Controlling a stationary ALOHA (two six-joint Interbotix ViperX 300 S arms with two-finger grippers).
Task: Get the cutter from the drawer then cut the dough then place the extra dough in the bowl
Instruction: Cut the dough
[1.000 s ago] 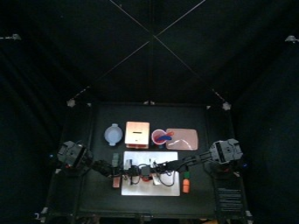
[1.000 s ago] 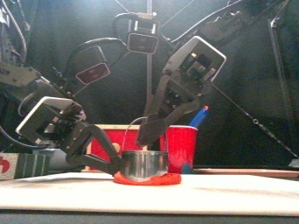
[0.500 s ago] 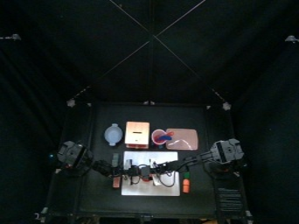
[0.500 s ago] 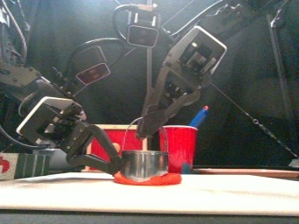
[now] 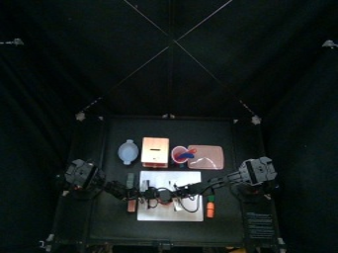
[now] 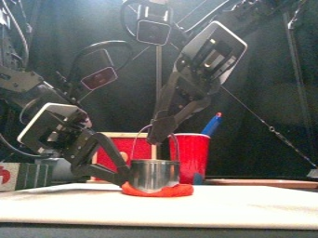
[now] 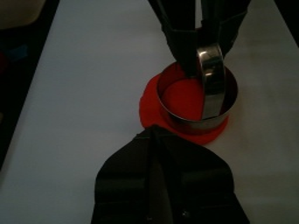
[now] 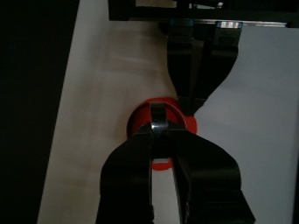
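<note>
The round metal cutter point(image 6: 154, 175) stands on the flat red dough point(image 6: 156, 191) on the white cutting board point(image 5: 193, 181). My right gripper point(image 6: 152, 138) comes down from above, shut on the cutter's wire handle point(image 7: 211, 68). In its wrist view the jaws meet over the handle point(image 8: 156, 129) above the dough point(image 8: 140, 119). From the left, my left gripper point(image 7: 151, 133) reaches in low. Its jaws pinch the near rim of the dough point(image 7: 176, 114) beside the cutter point(image 7: 201, 98).
Behind the board stand the wooden box point(image 5: 156, 151) with its red drawer front point(image 6: 122, 149), a red cup point(image 6: 192, 156) holding a blue knife point(image 6: 211, 123), the pink tray point(image 5: 209, 158) and the blue-grey bowl point(image 5: 126, 151).
My right gripper's jaws have closed on the cutter's wire handle and the right wrist has risen a little. The left gripper, cutter and dough have stayed in place.
</note>
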